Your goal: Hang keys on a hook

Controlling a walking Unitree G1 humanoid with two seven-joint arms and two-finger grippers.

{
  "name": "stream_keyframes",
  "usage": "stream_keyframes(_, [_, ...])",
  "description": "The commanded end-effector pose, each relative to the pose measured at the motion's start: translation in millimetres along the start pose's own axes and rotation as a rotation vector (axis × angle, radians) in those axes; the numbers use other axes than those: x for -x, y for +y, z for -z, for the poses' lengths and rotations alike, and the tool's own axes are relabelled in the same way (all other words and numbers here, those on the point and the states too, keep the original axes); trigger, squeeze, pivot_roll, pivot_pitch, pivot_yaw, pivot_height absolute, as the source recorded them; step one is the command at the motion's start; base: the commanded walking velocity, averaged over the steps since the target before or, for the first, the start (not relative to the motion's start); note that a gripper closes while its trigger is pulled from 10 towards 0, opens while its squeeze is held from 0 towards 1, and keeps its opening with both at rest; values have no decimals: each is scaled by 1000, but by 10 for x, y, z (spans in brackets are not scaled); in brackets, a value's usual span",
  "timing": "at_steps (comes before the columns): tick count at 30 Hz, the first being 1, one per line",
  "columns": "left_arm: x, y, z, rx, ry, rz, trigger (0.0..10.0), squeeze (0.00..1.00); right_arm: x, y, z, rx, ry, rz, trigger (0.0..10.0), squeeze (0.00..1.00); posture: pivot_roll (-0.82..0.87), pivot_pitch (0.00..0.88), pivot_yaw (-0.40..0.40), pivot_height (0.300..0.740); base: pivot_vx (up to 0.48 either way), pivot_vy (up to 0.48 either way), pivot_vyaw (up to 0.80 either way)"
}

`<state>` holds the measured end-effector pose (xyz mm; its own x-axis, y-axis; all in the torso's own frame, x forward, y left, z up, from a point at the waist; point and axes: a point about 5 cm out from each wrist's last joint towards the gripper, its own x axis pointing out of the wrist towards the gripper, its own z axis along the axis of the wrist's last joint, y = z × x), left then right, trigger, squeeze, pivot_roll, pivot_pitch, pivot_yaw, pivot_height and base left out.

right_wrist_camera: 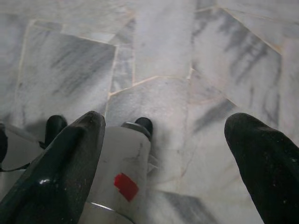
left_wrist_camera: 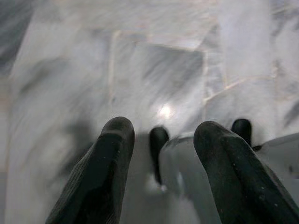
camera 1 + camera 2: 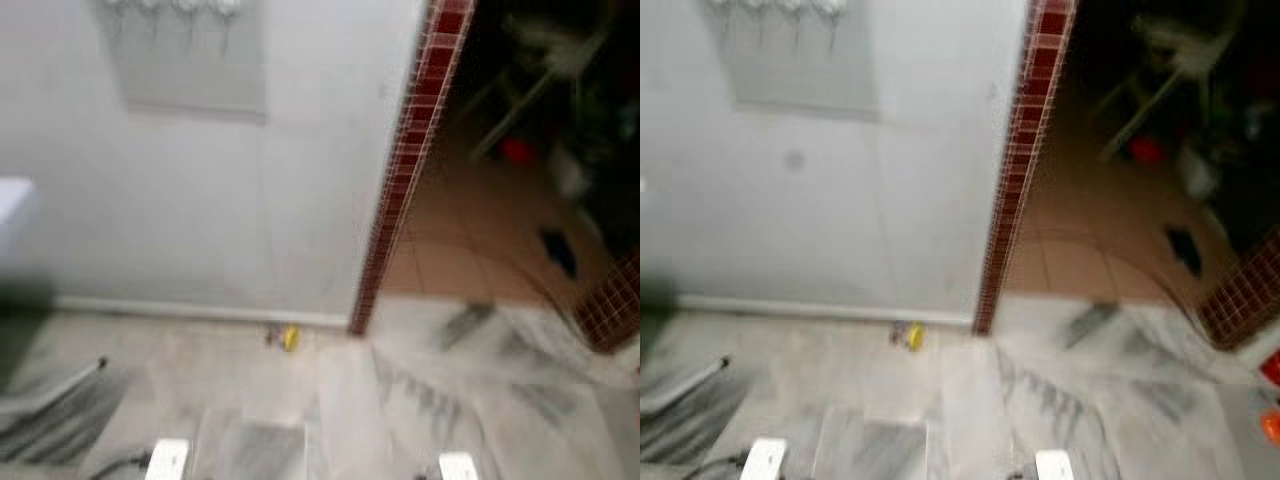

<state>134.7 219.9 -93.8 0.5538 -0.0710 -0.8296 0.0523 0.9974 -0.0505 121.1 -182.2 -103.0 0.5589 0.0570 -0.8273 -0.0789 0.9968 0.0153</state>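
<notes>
Marble floor point(image 3: 420, 400) everywhere, blurry; what's probably the keys point(image 3: 286, 337) lies by the white wall point(image 3: 200, 200), under the hook rack point(image 3: 180, 10). Left gripper point(image 2: 161, 140) and right gripper point(image 1: 163, 135) both spread, holding nothing.

Both eye views are motion-blurred and soft throughout. The white wall point(image 3: 180, 200) is evenly lit; the doorway room point(image 3: 560, 110) is dim. Glare spots the marble floor point(image 2: 164, 111) beyond the left jaws.

A small yellow object point(image 3: 912, 336), perhaps keys, lies on the marble floor point(image 3: 970, 400) against the white wall point(image 3: 840, 200).
</notes>
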Motion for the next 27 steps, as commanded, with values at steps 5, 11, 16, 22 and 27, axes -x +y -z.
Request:
stream_keyframes(5, [-22,-44,-35,-11,-4,15,10000,0,71,55,288,-8,130,-18,10000,0,-112,51,-1,740,0,0,800])
stream_keyframes(11, [-30,-48,-65,-12,-12,16,10000,0,49,32,233,-35,119,3,10000,0,-117,30,8,740,0,0,800])
stream_keyframes(16, [-39,-48,-92,-48,-7,22,10000,0,31,27,193,-46,117,10,10000,0,-113,21,10,740,0,0,800])
stream_keyframes(22, [-47,-55,-123,-46,-18,24,10000,0,4,-10,114,-37,108,17,10000,0,-113,0,8,740,0,0,800])
stream_keyframes(27, [-49,-62,-134,-43,-26,29,10000,0,-7,-51,65,-32,99,27,10000,0,-116,0,2,740,0,0,800])
